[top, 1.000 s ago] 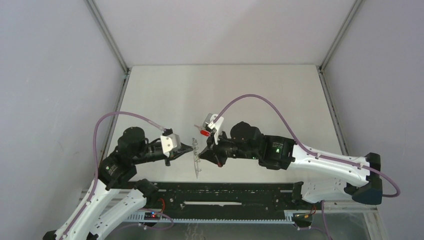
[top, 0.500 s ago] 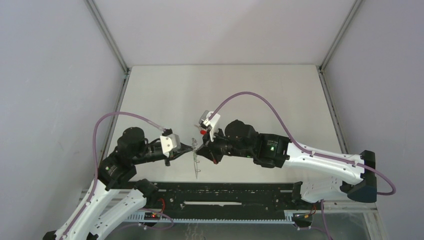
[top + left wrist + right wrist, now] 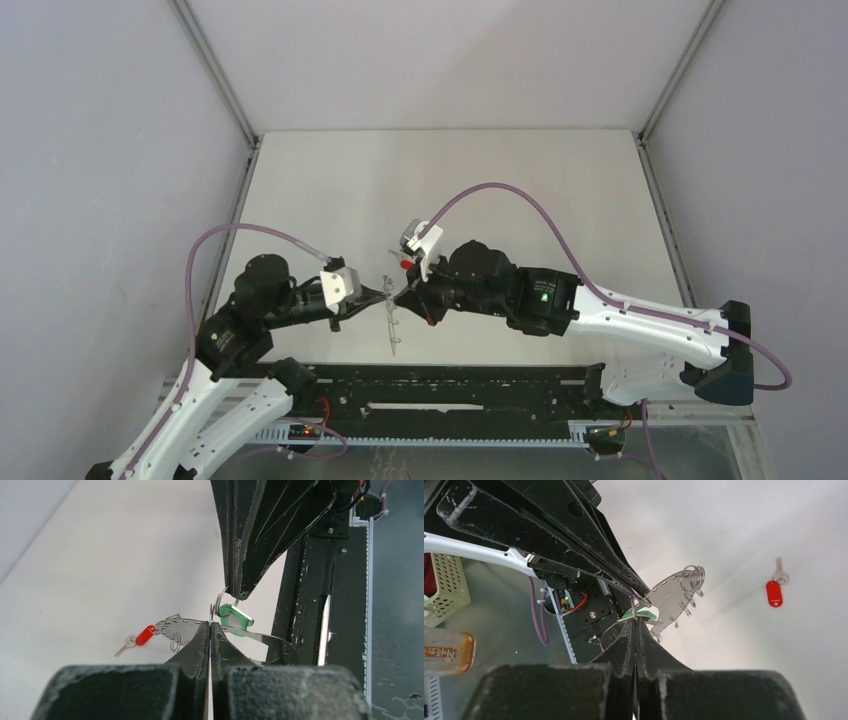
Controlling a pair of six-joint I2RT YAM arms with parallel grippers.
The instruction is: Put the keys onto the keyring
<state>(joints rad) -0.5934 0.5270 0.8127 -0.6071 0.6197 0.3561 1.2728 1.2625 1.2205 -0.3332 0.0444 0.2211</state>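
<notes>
Two claws met tip to tip just past the black rail (image 3: pixel 450 385) at the near edge of the bench (image 3: pixel 520 180). I saw the left claw (image 3: pixel 210 626) clenched, its fingers pressed flat together on the keyring (image 3: pixel 671 597), a shiny perforated metal strip with small wire rings along it. The strip curved out to either side of that grip, one end reaching back toward the rail. The right claw (image 3: pixel 635 625) came in from the opposite side, also clenched, nipping the small split ring of the green key (image 3: pixel 234 616). The green head hung tilted just below those fingertips, right against the strip. I couldn't tell whether its ring had passed onto the keyring. Farther out, the red key (image 3: pixel 774 593) lay flat on the bench on its own, near the claws but not touching the keyring, its silver blade pointing away from them.
</notes>
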